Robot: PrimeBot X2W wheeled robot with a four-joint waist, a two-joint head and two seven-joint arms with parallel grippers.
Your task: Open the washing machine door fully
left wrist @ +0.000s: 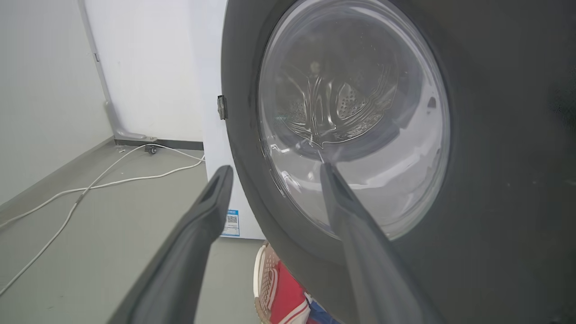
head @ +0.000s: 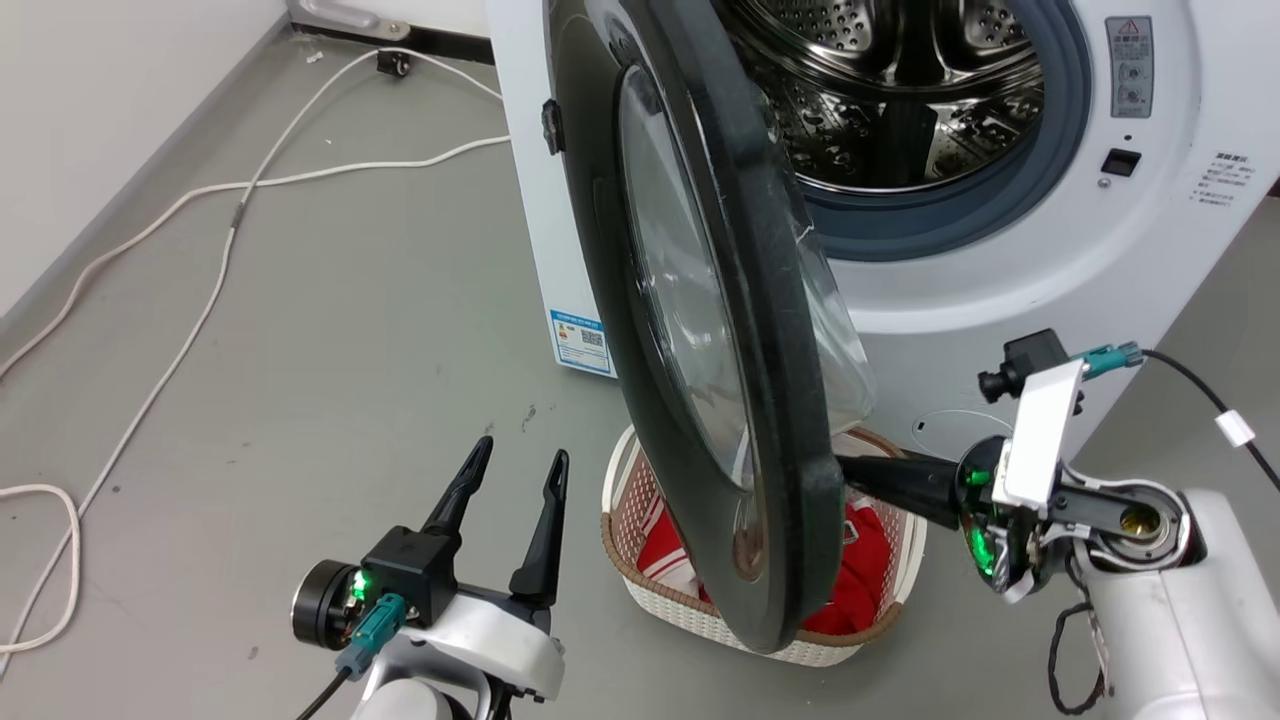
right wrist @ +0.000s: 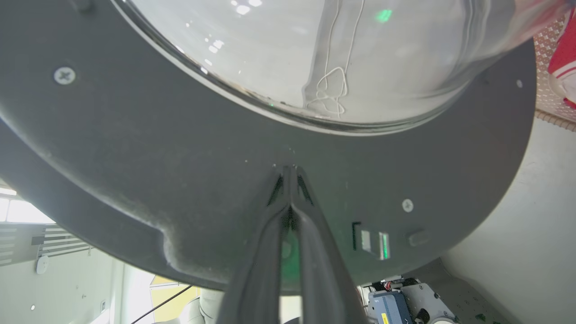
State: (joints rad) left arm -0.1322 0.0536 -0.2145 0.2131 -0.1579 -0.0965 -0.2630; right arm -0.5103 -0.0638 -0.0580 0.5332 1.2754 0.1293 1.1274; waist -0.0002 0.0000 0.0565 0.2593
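The washing machine door (head: 790, 400), a black disc with a clear glass bowl, stands swung far out from the white machine (head: 1010, 290), edge-on in the head view. The steel drum opening (head: 900, 100) is exposed behind it. My right gripper (head: 850, 470) is shut, its fingertips touching the door's inner face (right wrist: 157, 171) just below the glass bowl; the right wrist view shows the right gripper (right wrist: 288, 167) with nothing between its fingers. My left gripper (head: 523, 450) is open and empty, left of the door. In the left wrist view the left gripper (left wrist: 274, 167) faces the door's outer side (left wrist: 495, 180).
A white laundry basket (head: 900, 600) with red clothes (head: 865, 560) sits on the floor under the door's lower edge. White cables (head: 230, 230) run across the grey floor at the left. A wall borders the far left.
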